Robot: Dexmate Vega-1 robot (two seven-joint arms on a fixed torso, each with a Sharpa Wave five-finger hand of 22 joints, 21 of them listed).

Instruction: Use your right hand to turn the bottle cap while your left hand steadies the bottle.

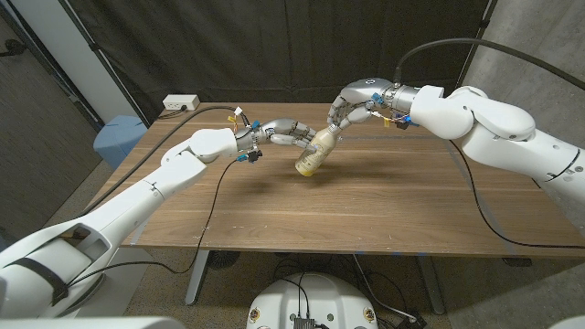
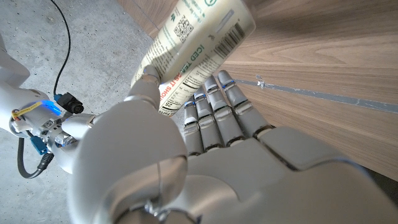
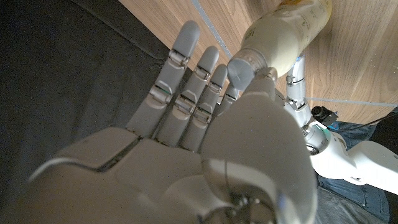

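A plastic iced-tea bottle (image 1: 310, 156) with a cream label hangs tilted above the wooden table (image 1: 366, 210), its top end pointing up and to the right. My left hand (image 1: 285, 132) grips its body from the left; the left wrist view shows the thumb and fingers (image 2: 217, 112) pressing against the labelled bottle (image 2: 199, 43). My right hand (image 1: 352, 102) comes down on the top end. In the right wrist view its thumb (image 3: 249, 81) presses at the neck of the bottle (image 3: 286, 31) against the stretched fingers. The cap itself is hidden under the thumb.
A white power strip (image 1: 180, 103) lies at the table's far left corner, with a black cable (image 1: 206, 215) trailing across the left side. A blue bin (image 1: 114, 139) stands on the floor beyond the left edge. A dark curtain hangs behind the table.
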